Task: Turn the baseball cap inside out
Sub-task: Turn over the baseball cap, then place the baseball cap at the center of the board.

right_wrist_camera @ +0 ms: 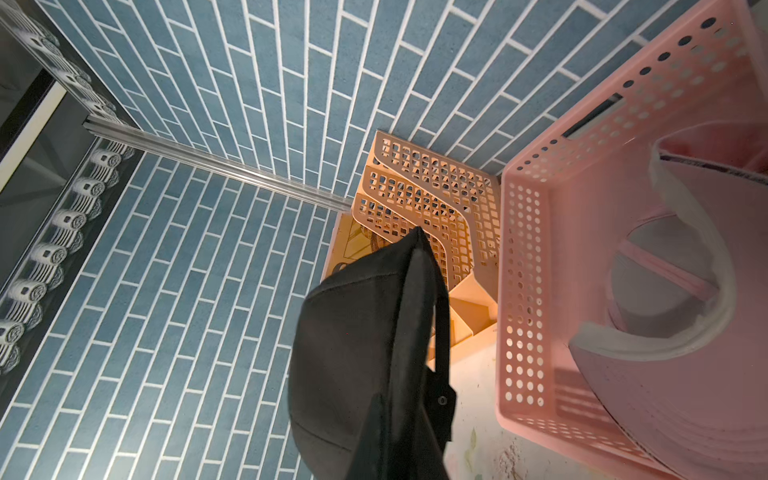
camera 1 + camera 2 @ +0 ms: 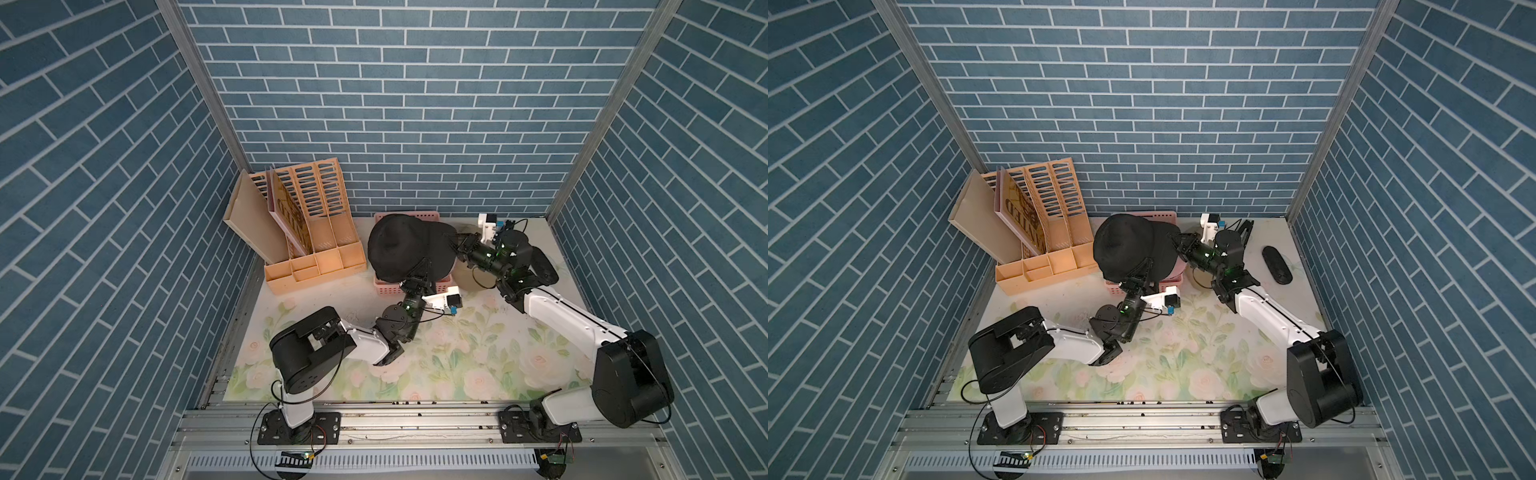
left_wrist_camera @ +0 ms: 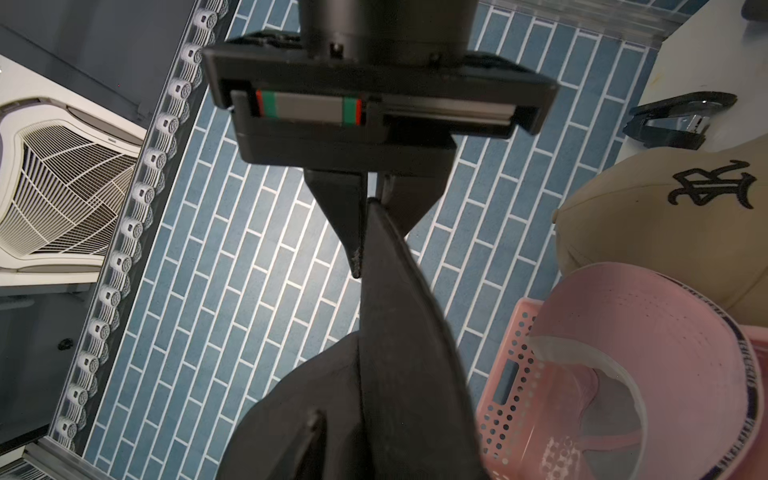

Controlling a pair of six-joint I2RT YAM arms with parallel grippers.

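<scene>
Item: black baseball cap (image 2: 405, 247), held aloft above the pink basket (image 1: 523, 270) at the back of the tabletop, crown domed outward and not yet inverted. Left hand (image 2: 424, 264): jaws opening at what looks like the stiff brim. Right hand (image 2: 455, 243): clamped on the cap's edge at the tip of the brim. Step, as judged: holding the brim with the right hand while the left lets go. Next move likely calls for one hand to keep the brim while the other pushes the crown through the opening.
</scene>
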